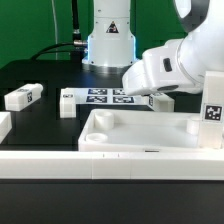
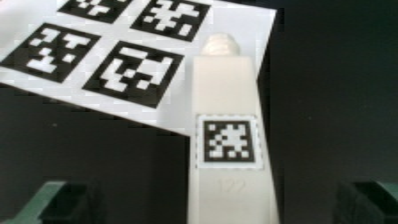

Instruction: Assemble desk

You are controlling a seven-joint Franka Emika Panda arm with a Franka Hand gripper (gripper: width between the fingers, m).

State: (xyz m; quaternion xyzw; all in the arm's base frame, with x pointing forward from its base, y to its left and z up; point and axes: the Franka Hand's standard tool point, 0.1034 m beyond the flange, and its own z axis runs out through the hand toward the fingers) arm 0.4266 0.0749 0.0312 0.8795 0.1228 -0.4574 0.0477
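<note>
The desk top (image 1: 150, 130), a white tray with round corner sockets, lies at the front of the black table. In the wrist view one white leg (image 2: 226, 130) with a black-and-white tag lies lengthwise between my fingers (image 2: 54, 203). My gripper (image 2: 214, 206) is open, with a dark gap on each side of the leg. In the exterior view the white hand (image 1: 160, 68) hangs low behind the desk top and partly covers that leg. Another leg (image 1: 22, 97) lies at the exterior view's left. A further leg (image 1: 68, 102) sits beside the marker board, and one tagged leg (image 1: 213, 108) is at the right edge.
The marker board (image 1: 108, 97) lies flat behind the desk top, close to the leg's tip, and also shows as the marker board (image 2: 125, 45) in the wrist view. A long low white rail (image 1: 100, 160) runs along the front. The robot base (image 1: 108, 40) stands at the back.
</note>
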